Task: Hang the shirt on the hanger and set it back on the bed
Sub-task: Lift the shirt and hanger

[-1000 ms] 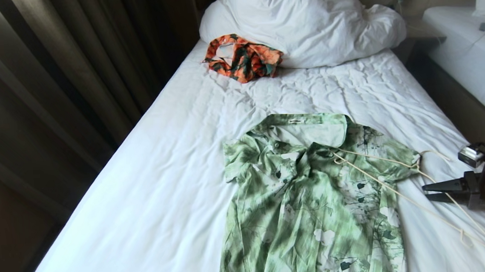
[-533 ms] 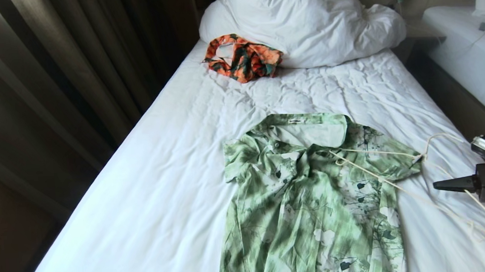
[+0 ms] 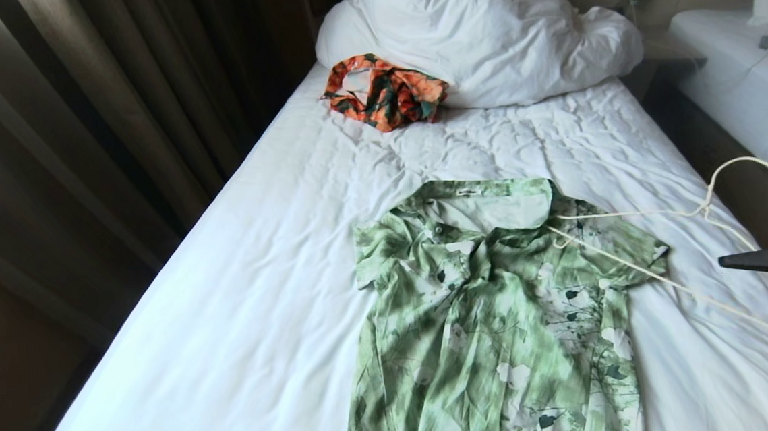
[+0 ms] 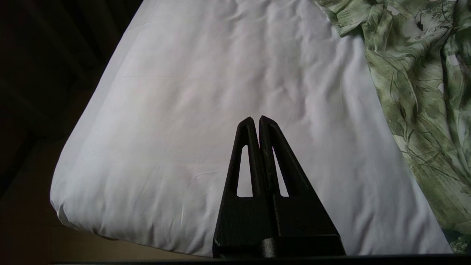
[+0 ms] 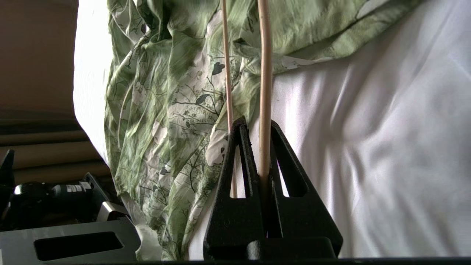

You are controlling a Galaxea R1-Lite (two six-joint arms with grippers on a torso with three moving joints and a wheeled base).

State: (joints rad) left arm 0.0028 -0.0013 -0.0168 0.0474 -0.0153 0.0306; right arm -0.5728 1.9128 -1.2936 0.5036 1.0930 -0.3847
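The shirt (image 3: 492,316) lay flat and face up on the near half of the bed (image 3: 260,285), collar toward the far end, its hem running off the near edge of the head view; the hanger (image 3: 672,283) lay slanted across the shirt's right shoulder and out over the sheet to the right, its hook (image 3: 736,170) raised clear of the sheet at the far right; the right gripper (image 5: 259,121) sat at the right edge of the bed, jaws clamped on one wire of the hanger, the second wire passing just beside them; the left gripper (image 4: 256,119) hung over bare sheet to the left of the shirt, jaws pressed together and empty; an orange floral garment (image 3: 382,90) rested against the pillow (image 3: 486,32) at the far end. By my reading the step in hand was picking up the hanger, with the threading not yet begun; the next move would call for lifting the hanger free of the sleeve without dragging the cloth, then bringing one end to the collar opening while the other gripper held the fabric.
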